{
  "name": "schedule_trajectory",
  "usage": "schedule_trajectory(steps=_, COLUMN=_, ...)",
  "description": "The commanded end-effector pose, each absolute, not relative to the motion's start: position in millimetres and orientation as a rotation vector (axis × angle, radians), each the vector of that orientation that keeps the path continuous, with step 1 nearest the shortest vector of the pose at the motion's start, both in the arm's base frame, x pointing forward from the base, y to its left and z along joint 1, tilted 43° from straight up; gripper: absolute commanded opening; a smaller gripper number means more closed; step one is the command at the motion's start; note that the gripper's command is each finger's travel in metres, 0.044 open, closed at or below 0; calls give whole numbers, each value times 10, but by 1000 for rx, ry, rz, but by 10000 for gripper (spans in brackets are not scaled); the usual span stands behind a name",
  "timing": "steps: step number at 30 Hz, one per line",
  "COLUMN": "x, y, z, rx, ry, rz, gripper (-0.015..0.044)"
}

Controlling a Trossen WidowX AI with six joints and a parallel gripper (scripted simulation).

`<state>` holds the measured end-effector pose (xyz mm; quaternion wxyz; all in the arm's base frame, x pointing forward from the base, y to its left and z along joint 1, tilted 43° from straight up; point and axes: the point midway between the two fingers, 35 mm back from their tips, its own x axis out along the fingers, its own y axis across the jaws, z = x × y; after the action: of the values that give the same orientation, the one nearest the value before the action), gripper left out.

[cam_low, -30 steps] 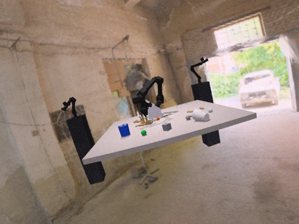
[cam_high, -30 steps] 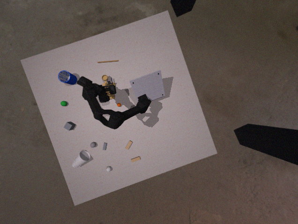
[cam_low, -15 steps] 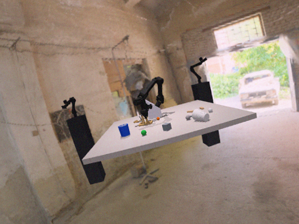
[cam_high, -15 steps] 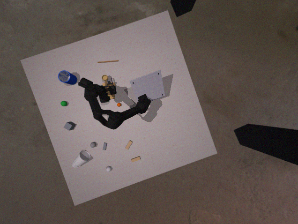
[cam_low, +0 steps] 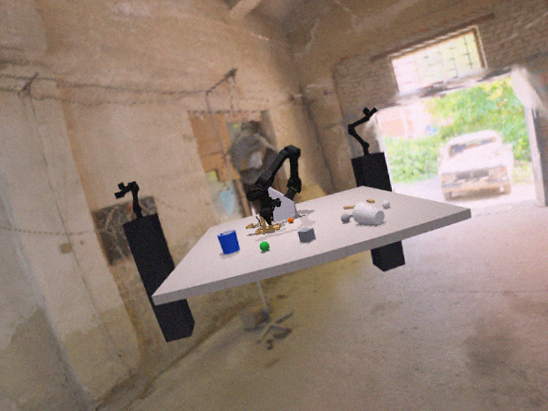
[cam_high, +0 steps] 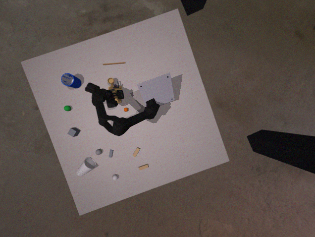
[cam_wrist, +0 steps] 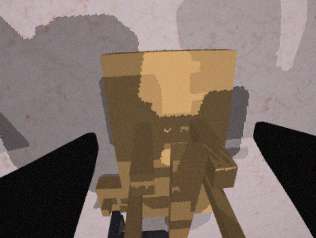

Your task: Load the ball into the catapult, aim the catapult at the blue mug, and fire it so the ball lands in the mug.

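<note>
My gripper is open and points down over the tan catapult. In the wrist view the catapult's flat base and arms lie between the two wide-apart fingers, with nothing gripped. The catapult's round cup looks empty and points toward the table's back side, with the stick beyond it. The orange ball lies on the table near the end of the catapult away from the cup. The blue mug stands left of the catapult in the top view.
A pale slanted panel stands right of the catapult. A wooden stick lies above it. A green ball and grey cube are at the left. A white cylinder and small blocks lie lower down.
</note>
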<state>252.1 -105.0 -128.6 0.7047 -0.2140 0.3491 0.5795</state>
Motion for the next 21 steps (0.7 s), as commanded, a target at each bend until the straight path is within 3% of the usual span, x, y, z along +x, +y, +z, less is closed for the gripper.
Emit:
schedule_trajectory(steps=1, x=2516, y=-997, z=-1339, rx=-467, ry=775, rz=1288, gripper=440)
schedule_trajectory(steps=4, x=2516, y=-981, z=-1355, rx=-467, ry=775, rz=1288, gripper=440)
schedule_trajectory(steps=15, x=2520, y=-1007, z=-1327, rx=-475, ry=776, rz=1290, gripper=151)
schedule_trajectory(steps=21, x=2520, y=-1007, z=-1327, rx=-475, ry=776, rz=1290, gripper=111)
